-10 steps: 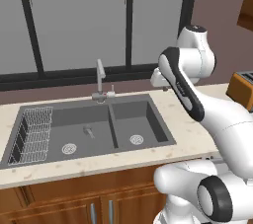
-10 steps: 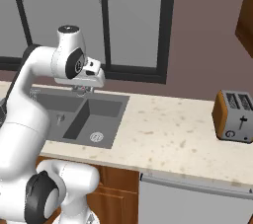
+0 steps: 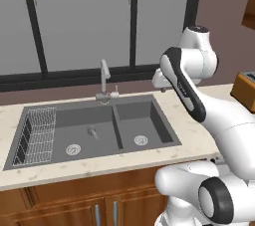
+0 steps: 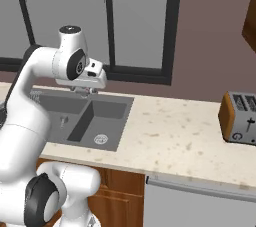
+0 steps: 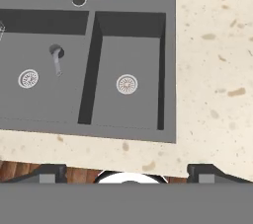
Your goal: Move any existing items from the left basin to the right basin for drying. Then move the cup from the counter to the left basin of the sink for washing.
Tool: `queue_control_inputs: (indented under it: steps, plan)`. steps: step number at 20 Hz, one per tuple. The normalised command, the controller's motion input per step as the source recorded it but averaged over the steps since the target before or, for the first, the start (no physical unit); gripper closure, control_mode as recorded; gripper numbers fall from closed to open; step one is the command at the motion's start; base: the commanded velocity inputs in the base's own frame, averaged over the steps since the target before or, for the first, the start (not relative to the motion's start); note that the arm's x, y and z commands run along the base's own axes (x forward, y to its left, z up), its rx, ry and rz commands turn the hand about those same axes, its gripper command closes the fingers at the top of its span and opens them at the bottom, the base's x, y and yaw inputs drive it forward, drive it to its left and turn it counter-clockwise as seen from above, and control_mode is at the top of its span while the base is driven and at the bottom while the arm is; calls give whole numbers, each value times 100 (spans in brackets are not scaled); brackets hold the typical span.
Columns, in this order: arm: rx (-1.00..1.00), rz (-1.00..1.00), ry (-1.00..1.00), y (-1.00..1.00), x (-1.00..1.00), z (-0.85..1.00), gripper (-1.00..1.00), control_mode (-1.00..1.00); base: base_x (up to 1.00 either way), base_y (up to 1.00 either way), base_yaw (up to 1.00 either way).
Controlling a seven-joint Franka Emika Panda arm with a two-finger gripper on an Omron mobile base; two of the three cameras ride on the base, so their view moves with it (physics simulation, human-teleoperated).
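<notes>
The small grey item [image 5: 56, 56] lies on the floor of the left basin [image 5: 44, 99], near its drain. Our right base view adds a toaster [image 4: 239, 118] on the counter [image 4: 170, 136]. Our gripper [image 5: 127, 172] hovers high above the sink's front edge, fingers spread wide, the item well apart.

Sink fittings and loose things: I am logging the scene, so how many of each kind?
Basins: 2 (left basin, right basin)
Drain rings: 2 ()
Faucet: 1
Wire rack: 1
Small grey item: 1
Toaster: 1
Total: 8
</notes>
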Motion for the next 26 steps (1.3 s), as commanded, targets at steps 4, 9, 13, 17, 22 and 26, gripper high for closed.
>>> queue_control_inputs:
  steps: [4,9,13,17,22,26]
  plan:
    - [0,0,0,0,0,0,-100,100,0,63,-3]
    - [0,0,0,0,0,0,-100,100,0,68,-4]
    - [0,0,0,0,0,0,-100,100,0,64,-3]
    - [0,0,0,0,0,0,-100,100,9,54,-1]
    - [0,0,0,0,0,0,-100,100,40,40,0]
    - [0,0,0,0,0,0,-100,100,59,37,0]
